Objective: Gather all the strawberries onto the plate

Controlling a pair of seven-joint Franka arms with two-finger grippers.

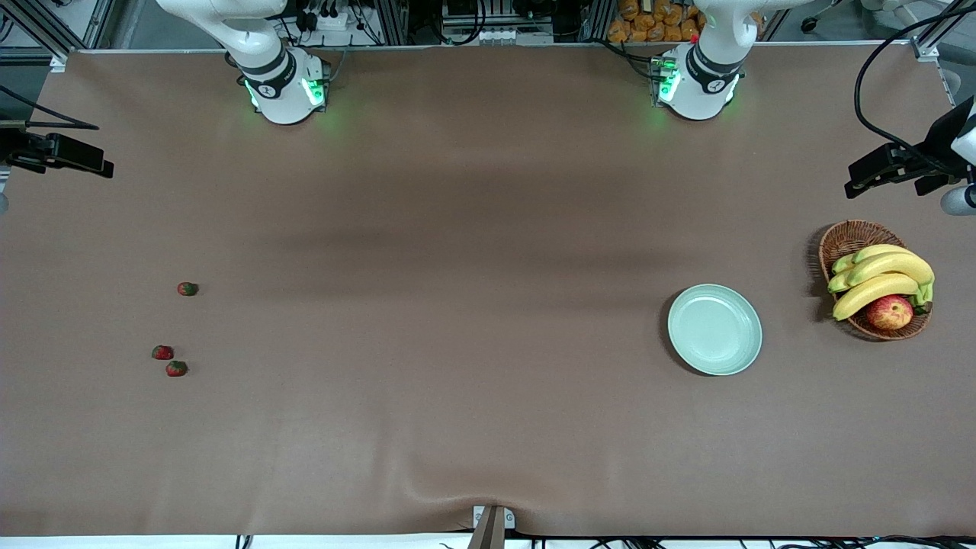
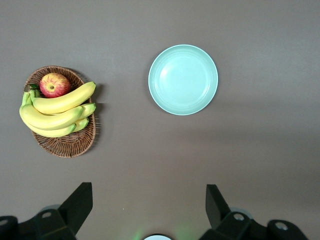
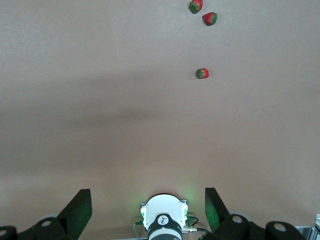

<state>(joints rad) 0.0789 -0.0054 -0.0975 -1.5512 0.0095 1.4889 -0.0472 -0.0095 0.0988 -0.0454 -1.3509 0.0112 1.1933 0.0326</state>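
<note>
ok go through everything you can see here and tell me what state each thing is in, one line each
strawberries: three, loose on the table toward the right arm's end, none on the plate
plate: empty, flat on the table
basket: holds bananas and an apple
left gripper: fingers open, holding nothing, up over the table
right gripper: fingers open, holding nothing, up over the table
</note>
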